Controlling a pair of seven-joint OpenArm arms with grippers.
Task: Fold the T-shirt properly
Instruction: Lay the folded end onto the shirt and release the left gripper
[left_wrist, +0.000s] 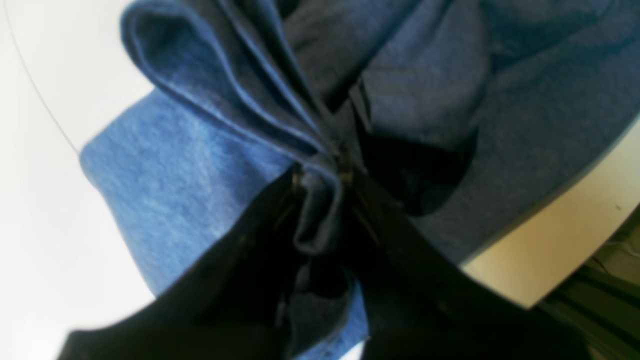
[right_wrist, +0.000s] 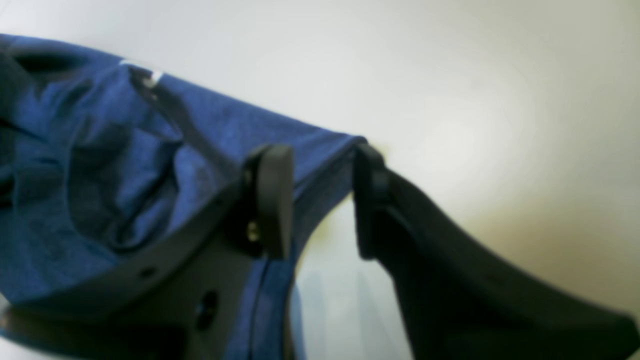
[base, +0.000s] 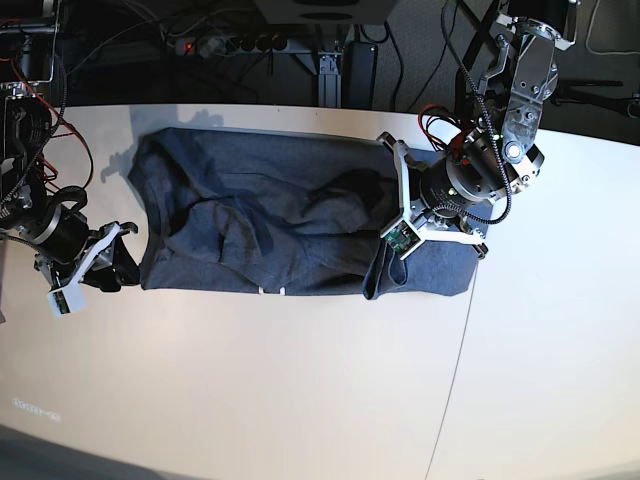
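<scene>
The blue-grey T-shirt (base: 270, 210) lies crumpled and spread across the far half of the white table; no lettering shows. My left gripper (base: 388, 235) is at its right part and is shut on a bunch of folded fabric, seen close in the left wrist view (left_wrist: 322, 180), where the T-shirt (left_wrist: 190, 165) fans out in pleats from the fingers. My right gripper (base: 127, 255) is at the shirt's near left corner. In the right wrist view it (right_wrist: 320, 200) is open, with the T-shirt's (right_wrist: 100, 165) edge running between the two pads (right_wrist: 272, 200).
The white table (base: 300, 380) has a thin seam (base: 462, 330) running from near the shirt to the front. Its edge shows in the left wrist view (left_wrist: 565, 240). Cables and a power strip (base: 225, 43) lie behind the table.
</scene>
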